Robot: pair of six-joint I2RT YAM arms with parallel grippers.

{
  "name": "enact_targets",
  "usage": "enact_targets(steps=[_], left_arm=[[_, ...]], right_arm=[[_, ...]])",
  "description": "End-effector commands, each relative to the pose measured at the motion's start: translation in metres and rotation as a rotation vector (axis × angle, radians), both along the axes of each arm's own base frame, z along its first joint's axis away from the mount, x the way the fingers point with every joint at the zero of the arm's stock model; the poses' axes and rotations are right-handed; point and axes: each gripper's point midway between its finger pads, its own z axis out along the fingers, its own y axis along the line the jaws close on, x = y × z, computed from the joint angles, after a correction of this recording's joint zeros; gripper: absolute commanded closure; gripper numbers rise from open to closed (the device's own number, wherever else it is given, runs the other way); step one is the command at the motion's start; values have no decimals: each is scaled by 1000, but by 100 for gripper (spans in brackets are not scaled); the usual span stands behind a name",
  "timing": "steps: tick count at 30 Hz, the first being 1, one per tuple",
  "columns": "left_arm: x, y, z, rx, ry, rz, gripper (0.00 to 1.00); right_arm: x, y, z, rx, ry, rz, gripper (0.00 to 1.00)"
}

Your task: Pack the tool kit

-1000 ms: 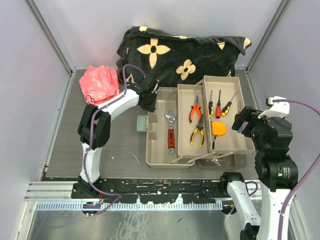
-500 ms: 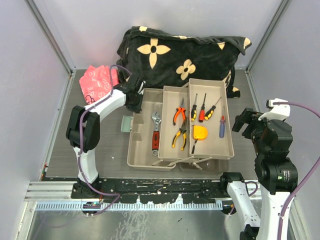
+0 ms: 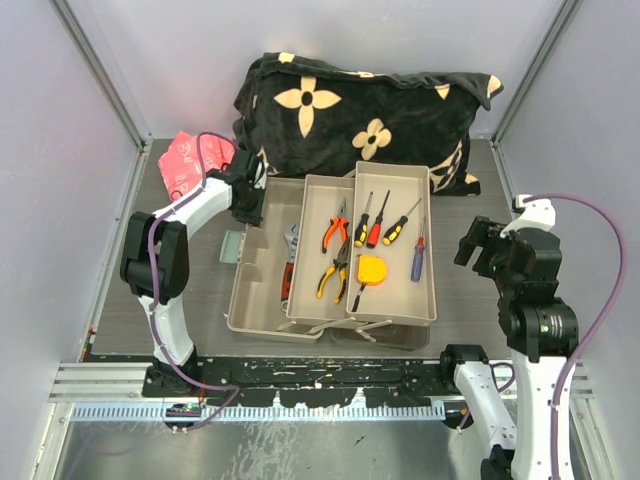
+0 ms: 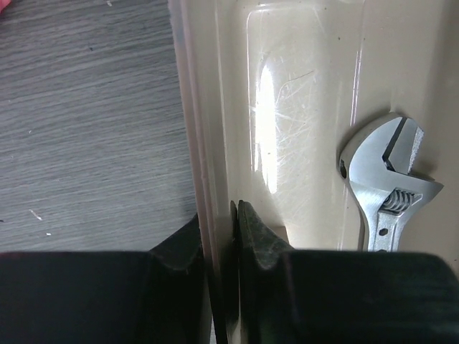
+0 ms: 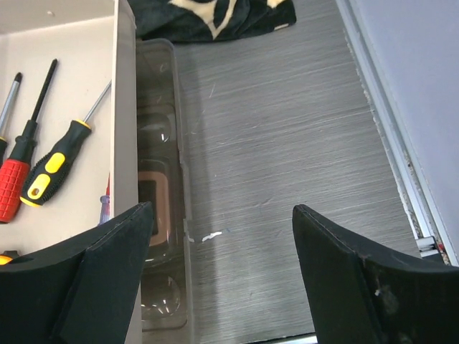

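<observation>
Toolbox rim sits clenched in our left pincer, likely so we can drag or steady it, while our right pincer hangs released alongside.

The left arm, white links with black joints, rises from its base at the near edge. It bends at an elbow pushed out to the left and reaches forward and rightward. The left gripper is pinched tight. In the wrist view its two black fingers press from both sides on a thin beige plastic tray wall. The right arm stands folded upright over its base. The right gripper points forward and down, jaws spread wide, holding nothing.
</observation>
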Motion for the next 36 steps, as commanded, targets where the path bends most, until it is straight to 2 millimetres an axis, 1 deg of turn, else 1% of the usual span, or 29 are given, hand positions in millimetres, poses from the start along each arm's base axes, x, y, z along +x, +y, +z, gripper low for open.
enact_targets(steps=[1, 3, 7, 8, 10, 14, 17, 22, 24, 26, 30, 31, 34, 36], left_arm=[[2, 23, 4, 79, -23, -24, 80], [2, 21, 1, 69, -14, -17, 74], [2, 19, -6, 60, 7, -4, 72], [2, 18, -6, 57, 10, -3, 72], [2, 18, -8, 54, 14, -4, 71], [2, 16, -10, 47, 23, -3, 68], [5, 14, -11, 41, 26, 2, 66], [6, 10, -13, 24, 35, 3, 66], [7, 9, -13, 19, 39, 4, 66], [7, 6, -14, 8, 44, 8, 67], [6, 1, -15, -19, 58, 19, 70], [7, 1, -15, -22, 60, 22, 70], [8, 0, -15, -27, 59, 25, 70], [8, 0, -15, -28, 59, 26, 71]], right_arm=[[23, 6, 0, 13, -3, 39, 17], [32, 12, -9, 32, 34, 70, 17], [51, 31, -22, 96, 73, 160, 17], [55, 34, -23, 109, 77, 176, 18], [60, 43, -18, 139, 55, 213, 18], [67, 52, -9, 170, 29, 252, 18], [76, 60, -12, 200, 38, 290, 20], [91, 69, -19, 246, 43, 324, 23], [97, 69, -26, 254, 58, 325, 26], [105, 69, -36, 259, 81, 323, 32], [120, 71, -50, 273, 110, 332, 60], [124, 71, -52, 276, 112, 330, 66], [133, 71, -56, 279, 120, 328, 74], [140, 70, -58, 279, 119, 326, 82]])
